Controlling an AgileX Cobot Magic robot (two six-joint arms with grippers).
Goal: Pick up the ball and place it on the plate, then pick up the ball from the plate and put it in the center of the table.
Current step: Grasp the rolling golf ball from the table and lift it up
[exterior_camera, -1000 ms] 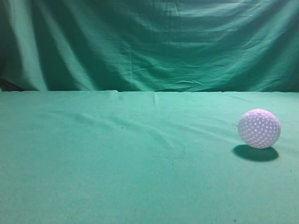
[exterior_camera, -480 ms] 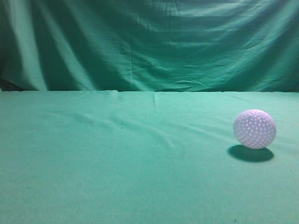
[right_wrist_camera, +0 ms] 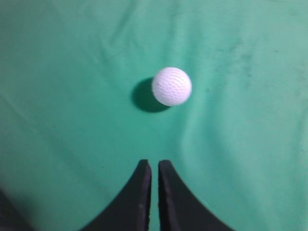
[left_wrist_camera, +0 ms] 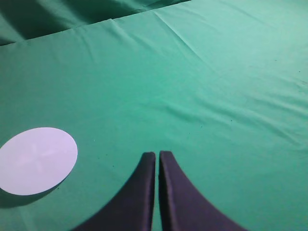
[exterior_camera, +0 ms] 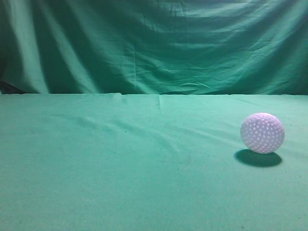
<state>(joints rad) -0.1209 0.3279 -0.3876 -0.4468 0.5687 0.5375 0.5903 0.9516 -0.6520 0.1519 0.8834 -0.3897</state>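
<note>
A white dimpled ball rests on the green table cloth at the right of the exterior view. It also shows in the right wrist view, ahead of my right gripper, which is shut and empty with a clear gap to the ball. A flat white round plate lies on the cloth at the lower left of the left wrist view. My left gripper is shut and empty, to the right of the plate. Neither gripper nor the plate shows in the exterior view.
The green cloth covers the table and has low wrinkles across the middle. A green curtain hangs behind the table's far edge.
The ball shifted slightly to the left between the earliest frame and half a second ago, then stayed still.
</note>
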